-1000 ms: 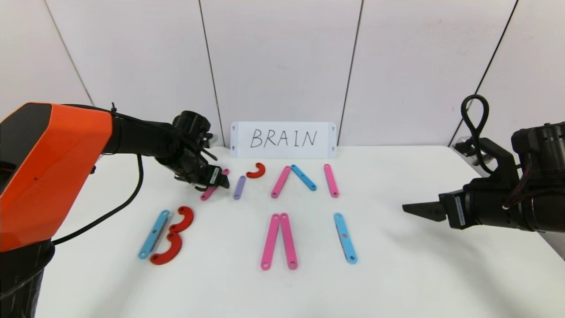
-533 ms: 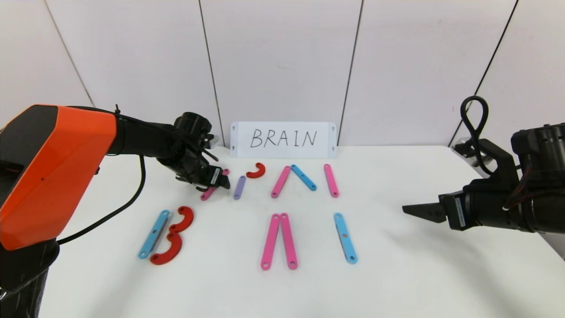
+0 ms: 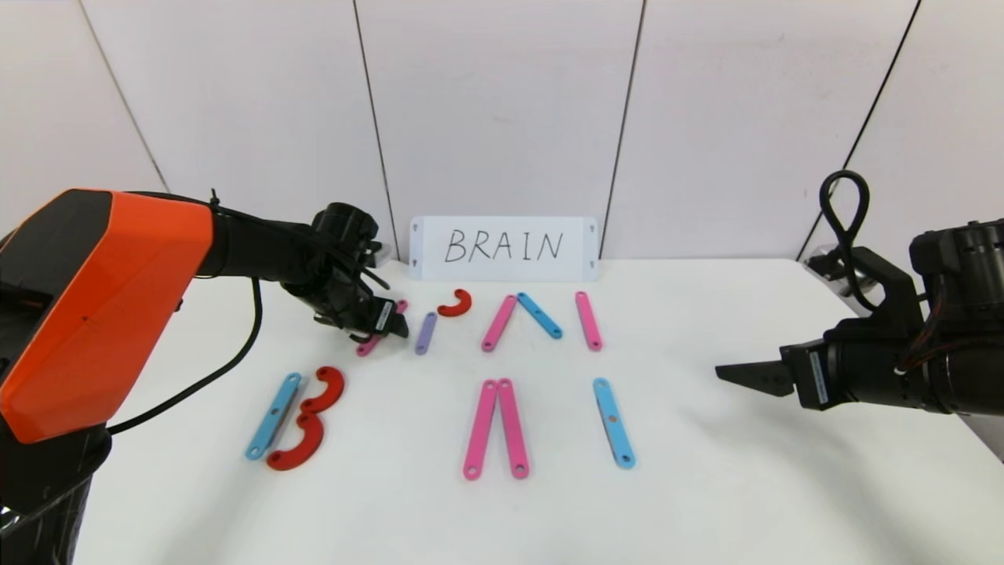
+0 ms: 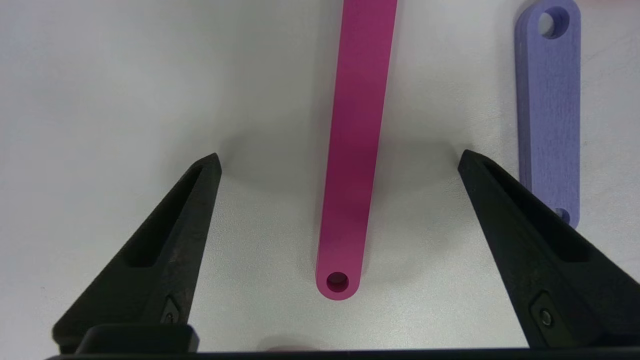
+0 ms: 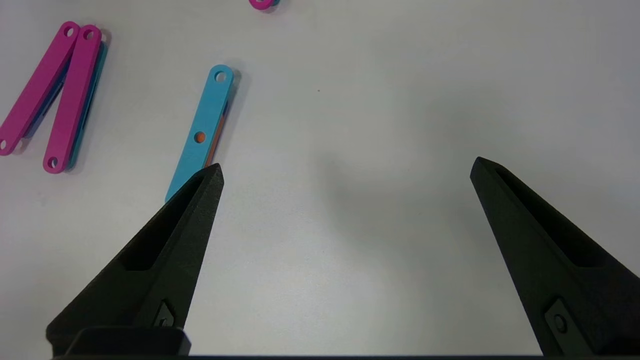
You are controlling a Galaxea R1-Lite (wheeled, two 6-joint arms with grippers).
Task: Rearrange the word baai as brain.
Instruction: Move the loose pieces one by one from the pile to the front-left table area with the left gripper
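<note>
Pink bar (image 4: pixel 354 150), flat on the white desk (image 3: pixel 706 486), lies in the upper-left part of the head view, slanting beside the short purple bar (image 3: pixel 425 333) and just left of the small red curve (image 3: pixel 455 303); these three loose pieces are the likely makings of the R. Left hand (image 4: pixel 340 160) hovers low over the pink bar with its fingers spread, one on each side, neither touching; in the wrist view the bar's holed end lies centred between them. Purple bar sits very close outside one fingertip (image 4: pixel 480 170).

Judged step: grasping the pink bar to set it as the R's upright. A clean grip calls for closing squarely across the bar's width, low against the desk, without nudging the purple bar. The thin flat piece may slide or pivot if one finger arrives first.

Lower left, a blue bar (image 3: pixel 273 416) with two red curves (image 3: pixel 310 420) forms the B; two pink bars (image 3: pixel 496 428) and a blue bar (image 3: pixel 613 424) follow at centre. White card (image 3: pixel 503 248) reading BRAIN stands behind. Right hand (image 3: pixel 725 373) hangs parked at the right edge, fingers spread, holding nothing.
</note>
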